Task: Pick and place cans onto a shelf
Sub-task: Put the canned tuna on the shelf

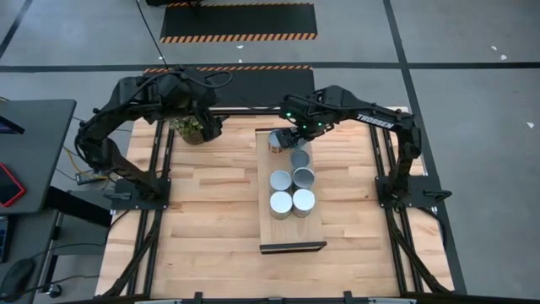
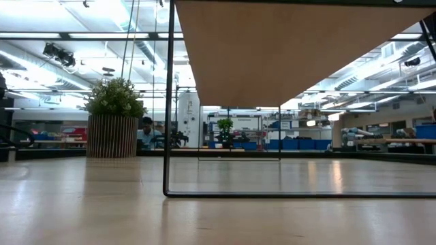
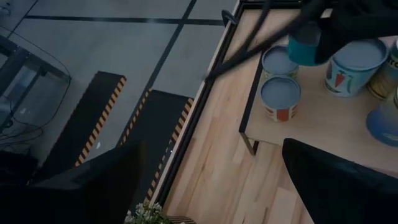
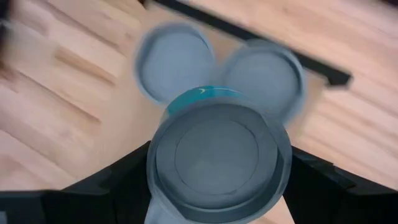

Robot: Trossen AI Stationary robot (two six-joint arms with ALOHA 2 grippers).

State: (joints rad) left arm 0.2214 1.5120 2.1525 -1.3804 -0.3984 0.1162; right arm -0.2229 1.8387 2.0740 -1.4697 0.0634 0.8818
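The shelf [image 1: 268, 232] is a long light-wood board raised on a thin dark frame at the table's middle; the low view shows its underside [image 2: 286, 47]. Several cans with grey round tops stand on it [image 1: 280, 180] [image 1: 304, 201]. My right gripper [image 1: 283, 139] is over the shelf's far end, shut on a can with a teal label [image 4: 217, 155]. My left gripper [image 1: 201, 122] is open and empty above the potted plant at the table's far left; its two fingers stand wide apart in the left wrist view [image 3: 211, 193]. My right gripper pinches the teal can's side wall [image 4: 155, 177] between its two fingers, one on either side. The can is upright with its round top up. In the left wrist view the can [image 3: 305, 46] shows above the cans on the shelf; its base is hidden.
A potted green plant [image 1: 191, 128] in a slatted pot stands at the table's far left, also in the low view [image 2: 114, 126]. The shelf's thin frame legs [image 2: 167, 102] stand on the plank tabletop [image 1: 211, 211]. A dark side table [image 1: 34, 152] is left of the table.
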